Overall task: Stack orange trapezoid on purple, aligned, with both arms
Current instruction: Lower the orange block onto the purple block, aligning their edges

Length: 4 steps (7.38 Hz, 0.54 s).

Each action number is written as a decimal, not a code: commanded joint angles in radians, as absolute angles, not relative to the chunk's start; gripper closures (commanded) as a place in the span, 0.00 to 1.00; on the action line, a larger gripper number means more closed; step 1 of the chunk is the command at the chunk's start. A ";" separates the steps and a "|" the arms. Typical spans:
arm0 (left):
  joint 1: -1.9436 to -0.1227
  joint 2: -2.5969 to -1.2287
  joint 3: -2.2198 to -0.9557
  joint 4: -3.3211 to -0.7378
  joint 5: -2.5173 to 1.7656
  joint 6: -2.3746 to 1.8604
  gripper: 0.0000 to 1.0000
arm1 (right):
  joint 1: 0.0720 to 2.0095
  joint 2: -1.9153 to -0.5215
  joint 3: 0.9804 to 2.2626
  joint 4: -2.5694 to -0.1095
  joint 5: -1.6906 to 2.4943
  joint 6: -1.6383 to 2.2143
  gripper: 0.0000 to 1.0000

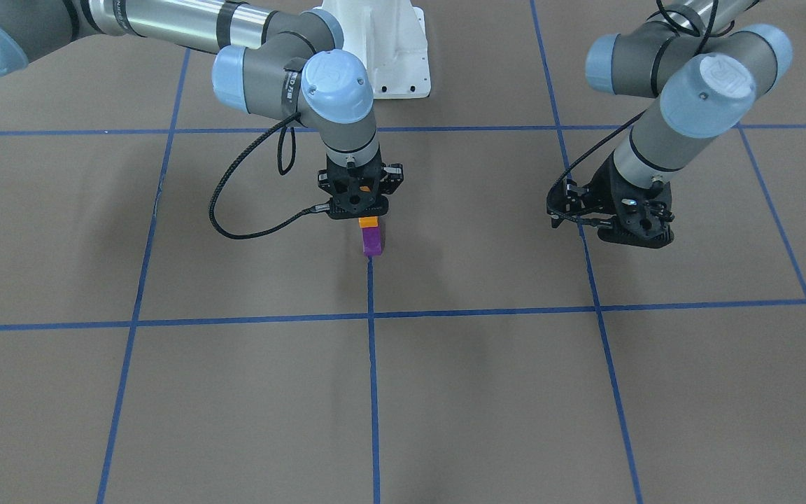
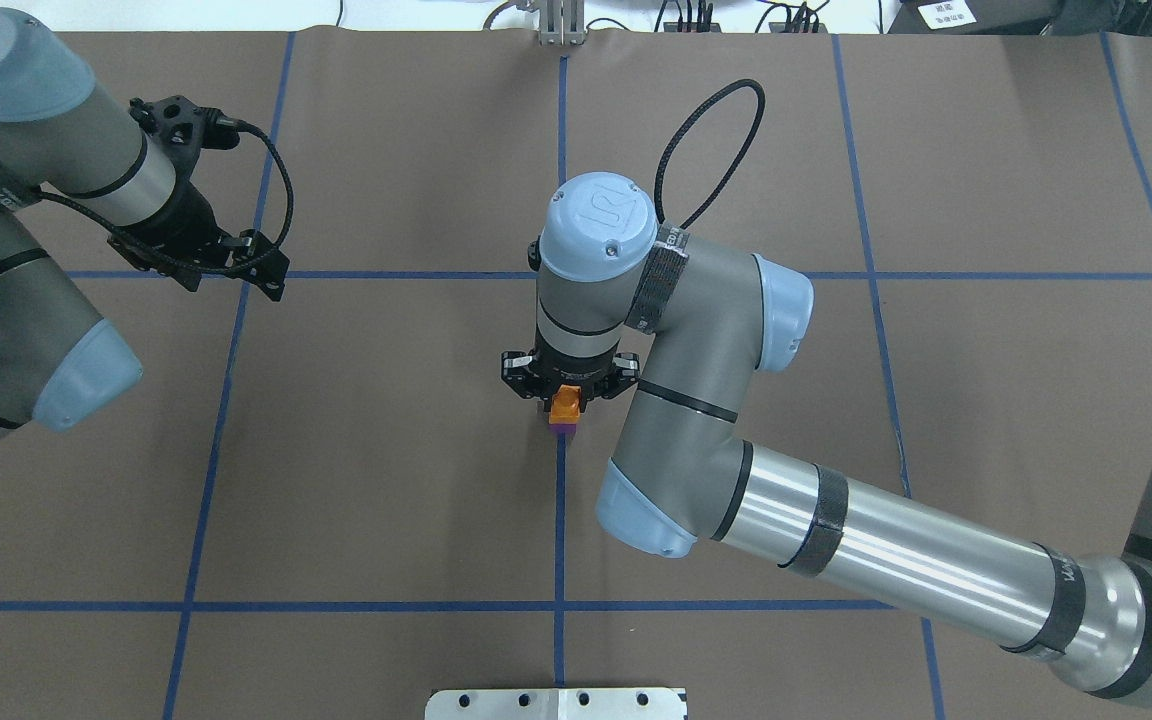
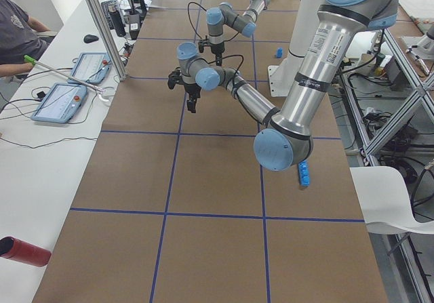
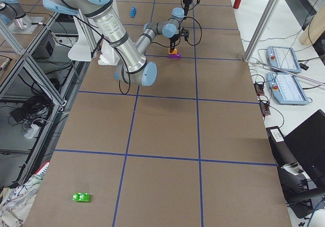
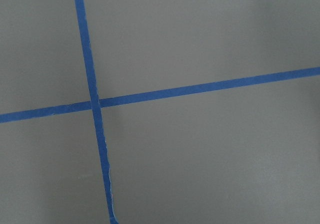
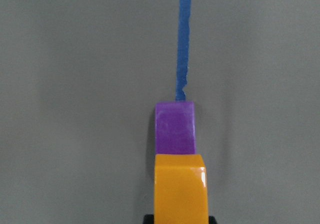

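The orange trapezoid (image 1: 368,222) is held in my right gripper (image 1: 366,214), whose jaws are shut on it near the table's middle. It sits directly over the purple block (image 1: 372,241), which stands on a blue tape line. In the right wrist view the orange block (image 6: 180,194) covers the near part of the purple one (image 6: 174,128); their sides look lined up. I cannot tell whether they are pressed together. My left gripper (image 2: 258,272) hovers low over bare table far to my left, empty; its fingers are open.
A long blue brick (image 3: 303,174) lies near the robot's base side, with a small blue block (image 3: 279,52) and a green block (image 4: 80,197) far off. Blue tape lines (image 5: 95,103) grid the brown table. Operators' tablets (image 3: 60,101) lie beyond the far edge.
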State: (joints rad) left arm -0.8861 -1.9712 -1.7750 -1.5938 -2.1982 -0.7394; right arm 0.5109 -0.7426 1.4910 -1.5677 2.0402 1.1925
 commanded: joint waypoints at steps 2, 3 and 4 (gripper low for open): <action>-0.884 -1.971 -1.775 -1.595 -2.198 -0.750 0.00 | 0.509 -0.742 1.483 -1.568 2.040 1.183 1.00; -0.884 -1.971 -1.776 -1.594 -2.198 -0.750 0.00 | 0.509 -0.742 1.483 -1.568 2.040 1.181 1.00; -0.884 -1.973 -1.776 -1.595 -2.198 -0.750 0.00 | 0.509 -0.742 1.483 -1.568 2.039 1.180 1.00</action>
